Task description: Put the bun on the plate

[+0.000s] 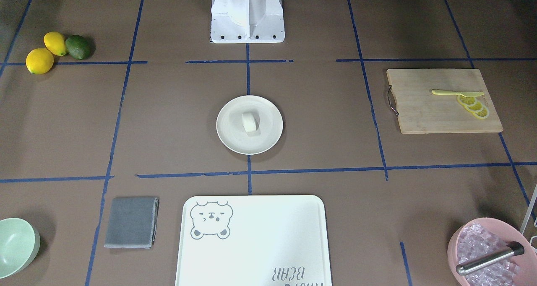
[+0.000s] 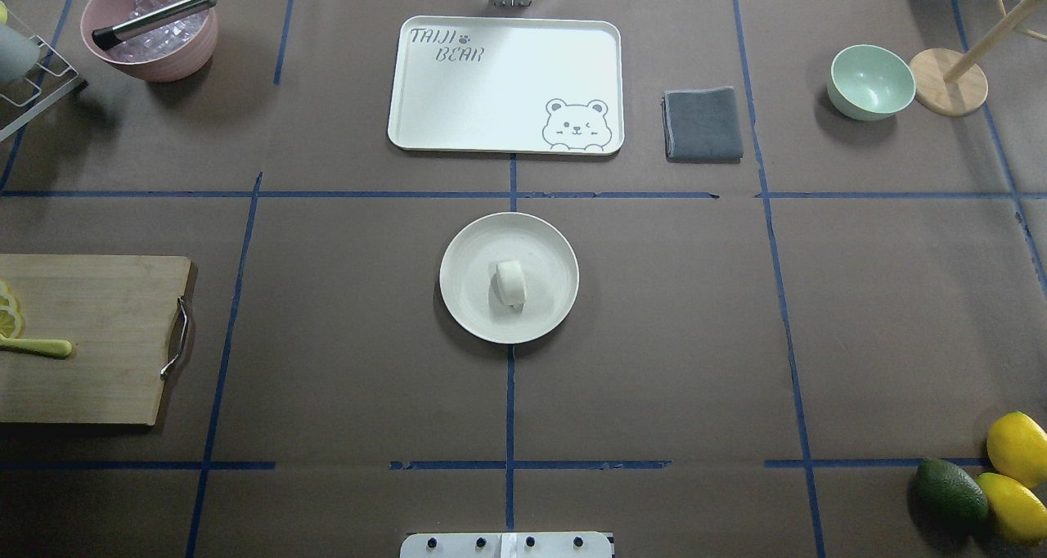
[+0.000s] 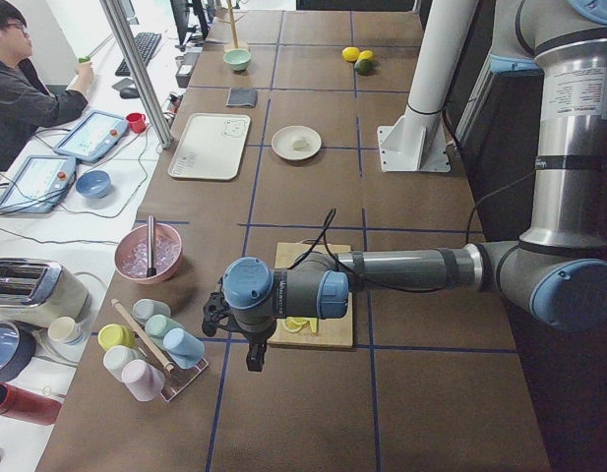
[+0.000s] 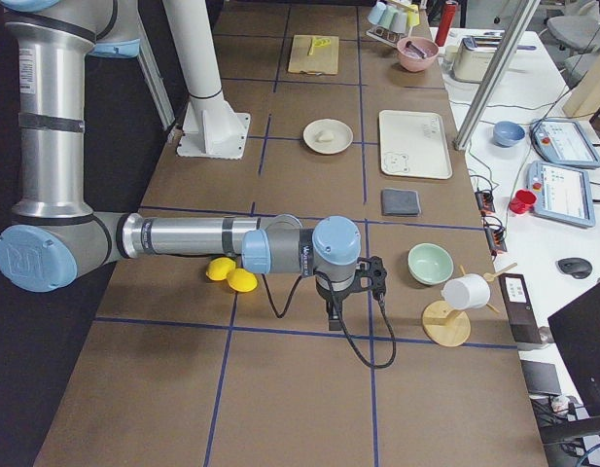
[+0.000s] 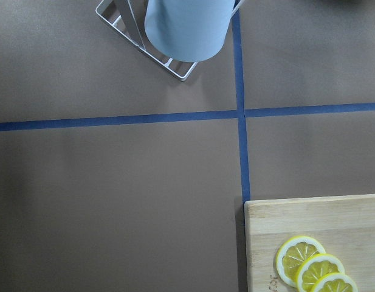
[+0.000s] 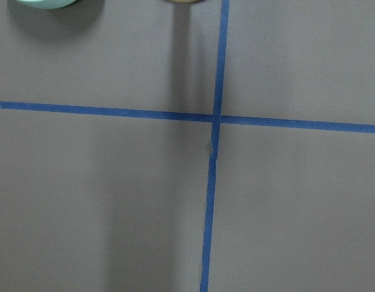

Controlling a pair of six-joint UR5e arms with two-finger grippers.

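Both claws showed only in the side views, small and edge-on: the left gripper (image 3: 252, 356) at lower centre of the left-end view, the right gripper (image 4: 334, 313) at lower centre of the right-end view. Both were open. The bun (image 1: 249, 122) lay on the plate (image 1: 235, 141), about mid-plate, at frame centre in the front view, with nothing touching it. In that view the frame edge cut off the tray (image 1: 251, 235) at the bottom, the pink bowl (image 1: 455, 244) at lower right and the mint bowl (image 1: 16, 246) at lower left. The overhead view clipped the cutting board (image 2: 90, 337) at its left edge, and the lemon slices (image 2: 8, 312) were half out of frame. Bare brown table (image 2: 343, 296) ringed the plate on every side. The tray's edge stood well apart from the plate rim.
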